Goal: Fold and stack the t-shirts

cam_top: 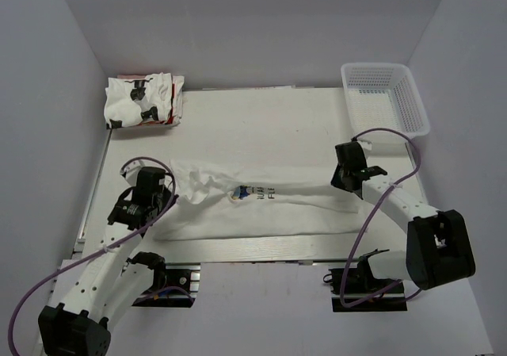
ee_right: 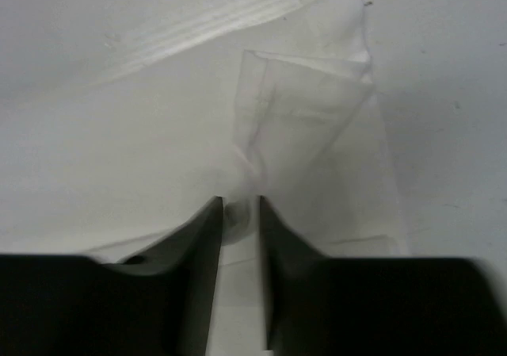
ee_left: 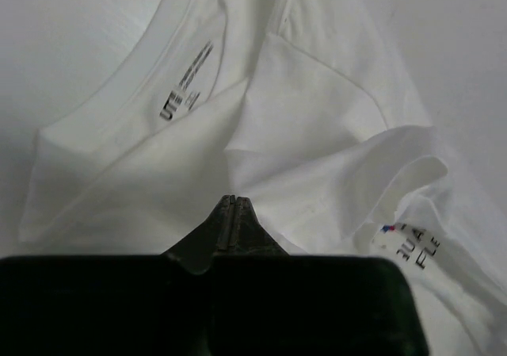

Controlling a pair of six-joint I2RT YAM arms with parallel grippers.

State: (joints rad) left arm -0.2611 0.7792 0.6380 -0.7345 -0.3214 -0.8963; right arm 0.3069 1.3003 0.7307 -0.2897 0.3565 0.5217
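Observation:
A white t-shirt (cam_top: 269, 209) with a small colourful chest print (cam_top: 257, 193) lies folded lengthwise across the middle of the table. My left gripper (cam_top: 169, 199) is at its left, collar end. In the left wrist view the jaws (ee_left: 230, 200) are pressed together, with the shirt's folds (ee_left: 317, 118) running into their tips, next to the neck label (ee_left: 186, 94). My right gripper (cam_top: 342, 178) is at the shirt's right end. In the right wrist view its fingers (ee_right: 239, 204) stand slightly apart, with a small bunch of the hem (ee_right: 301, 110) loose between them. Folded t-shirts (cam_top: 142, 101) with black and red prints are stacked at the back left.
A white mesh basket (cam_top: 417, 100) stands at the back right corner. White walls close in the table on the left, back and right. Purple cables loop beside both arms.

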